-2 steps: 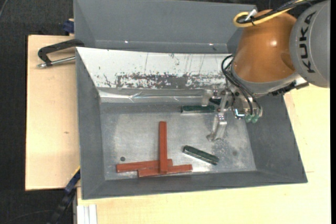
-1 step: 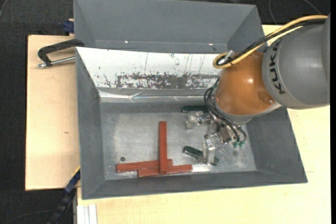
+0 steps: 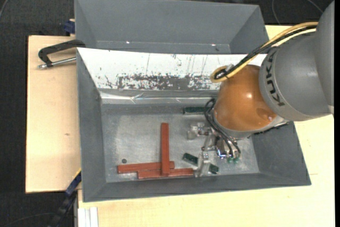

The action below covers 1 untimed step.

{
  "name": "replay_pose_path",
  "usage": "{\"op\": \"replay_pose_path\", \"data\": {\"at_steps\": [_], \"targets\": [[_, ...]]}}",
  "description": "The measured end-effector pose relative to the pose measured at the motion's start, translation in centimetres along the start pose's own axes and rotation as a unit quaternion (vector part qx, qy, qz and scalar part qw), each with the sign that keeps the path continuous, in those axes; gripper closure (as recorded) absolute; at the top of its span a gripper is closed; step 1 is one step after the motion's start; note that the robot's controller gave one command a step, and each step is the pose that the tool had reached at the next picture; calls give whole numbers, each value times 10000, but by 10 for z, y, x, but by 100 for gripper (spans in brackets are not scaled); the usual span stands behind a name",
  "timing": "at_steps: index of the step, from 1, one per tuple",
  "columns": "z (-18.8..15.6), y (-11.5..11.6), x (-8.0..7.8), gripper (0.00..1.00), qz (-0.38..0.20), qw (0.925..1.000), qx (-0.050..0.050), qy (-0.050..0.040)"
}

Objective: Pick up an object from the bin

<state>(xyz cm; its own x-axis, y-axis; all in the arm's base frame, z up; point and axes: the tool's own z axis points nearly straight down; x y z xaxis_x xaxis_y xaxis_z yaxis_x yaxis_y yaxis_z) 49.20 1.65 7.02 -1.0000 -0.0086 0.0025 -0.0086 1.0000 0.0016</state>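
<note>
Camera view: gripper (image 3: 206,163) low at front right of bin (image 3: 90,130), just beside small dark-green block (image 3: 189,157); open or closed, cannot tell. Centre squarely over block, avoiding red-brown sticks (image 3: 165,146).

We count one grey bin (image 3: 90,130). In it we make out three reddish-brown bars: one long bar (image 3: 165,141) running up the view and two crosswise bars (image 3: 139,169) at its lower end, which overlap, so that count is less sure. We count two small dark green pieces: one by the back wall (image 3: 194,110), one near the front (image 3: 213,169). We also count one silvery metal bit (image 3: 195,131) and one tiny dark speck (image 3: 124,161).
</note>
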Motion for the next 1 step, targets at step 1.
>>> {"op": "replay_pose_path", "data": {"at_steps": [1], "targets": [[0,0,-1,100,-1,10000,2,-8]]}}
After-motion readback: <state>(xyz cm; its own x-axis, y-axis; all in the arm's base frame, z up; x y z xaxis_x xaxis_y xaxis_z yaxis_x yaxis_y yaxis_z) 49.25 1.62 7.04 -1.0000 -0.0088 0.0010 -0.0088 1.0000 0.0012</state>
